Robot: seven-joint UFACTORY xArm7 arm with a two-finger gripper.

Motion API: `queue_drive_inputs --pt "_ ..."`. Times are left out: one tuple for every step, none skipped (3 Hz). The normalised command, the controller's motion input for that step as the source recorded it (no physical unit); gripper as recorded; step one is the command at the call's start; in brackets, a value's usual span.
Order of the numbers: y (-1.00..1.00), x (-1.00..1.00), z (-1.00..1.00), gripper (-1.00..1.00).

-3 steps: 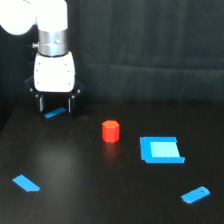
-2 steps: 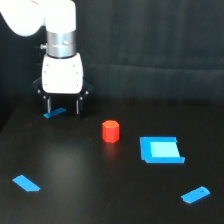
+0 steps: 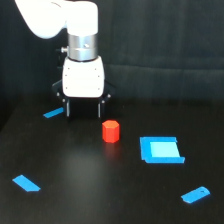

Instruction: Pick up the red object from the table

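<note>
The red object (image 3: 111, 131), a small stubby hexagonal block, stands on the black table (image 3: 90, 185) near the middle of the exterior view. My gripper (image 3: 83, 110) hangs from the white arm just behind and to the left of the block, its two dark fingers (image 3: 67, 108) spread apart with nothing between them. The fingertips are above the table, a short way from the block and not touching it.
Flat blue pieces lie around: a small strip (image 3: 53, 113) left of the gripper, a square patch (image 3: 161, 149) right of the block, a piece (image 3: 26, 183) at front left and another (image 3: 195, 194) at front right. A dark curtain backs the table.
The arm has moved toward the exterior view's right, bringing the open gripper from beside the blue strip to just behind the red block. The block has not moved.
</note>
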Motion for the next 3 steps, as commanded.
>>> queue_drive_inputs --pt "-0.52 0.99 -0.15 1.0" --pt "-0.63 0.65 -0.17 0.98" --pt "-0.83 0.24 -0.06 1.0"
